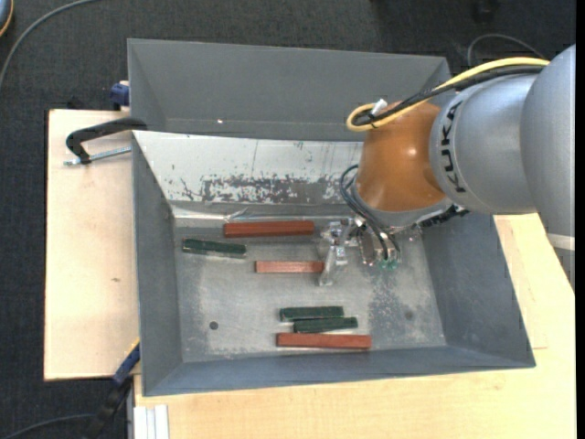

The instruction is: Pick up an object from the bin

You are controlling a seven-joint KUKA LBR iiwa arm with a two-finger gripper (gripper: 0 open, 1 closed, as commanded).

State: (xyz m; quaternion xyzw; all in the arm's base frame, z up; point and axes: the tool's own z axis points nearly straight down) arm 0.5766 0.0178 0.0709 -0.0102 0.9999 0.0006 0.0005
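— While my gripper [334,256] hangs low at the middle right of the grey bin [155,273], the thing nearest it is a short reddish-brown bar [287,266] on the bin floor, its right end just at my hand.
— Which way does it lie?
— Flat, its long axis running left to right across the camera view, almost level and about parallel to the back wall. Its right end points at me, its left end toward the bin's left wall.
— What is it like?
— A slim, straight stick with squared ends, dull reddish brown, shorter than the longer red-brown bar [270,230] lying behind it by the back wall, turned the same way.
— Are you gripping it?
— I cannot tell whether my hand is open or closed, nor whether it touches the bar. Above it sits the orange cover [398,167] on my wrist.
— And around it?
— A dark green bar [214,248] lies to the left, apart. Toward the front, two dark green bars [315,314] lie side by side, touching, with another red-brown bar [324,341] just in front of them; all run left to right. The bin's floor is grey and finely speckled, its back wall shiny with dark flecks. Outside lies dark carpet [274,7]
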